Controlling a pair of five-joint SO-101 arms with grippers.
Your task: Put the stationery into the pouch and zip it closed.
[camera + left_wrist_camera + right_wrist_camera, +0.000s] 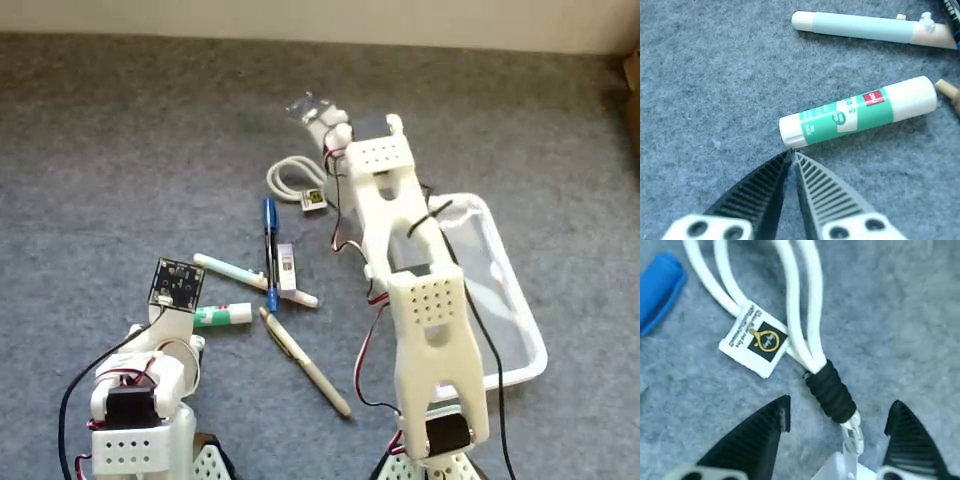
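Right gripper (840, 405) hangs with its black fingers spread wide, straddling the black-wrapped end of the white cord (800, 305) without pinching it. The left gripper (792, 155) is pinched together on nothing, tips just beside the glue stick (857, 112). The pouch (505, 290), a clear soft-plastic rectangle with a white rim, lies flat beneath the right arm, long axis running away from the arm bases. The looped cord lies off the pouch's far corner. The blue pen (269, 255) lies parallel to the pouch; left of its near end, the smooth green-and-white glue cylinder points toward the pouch.
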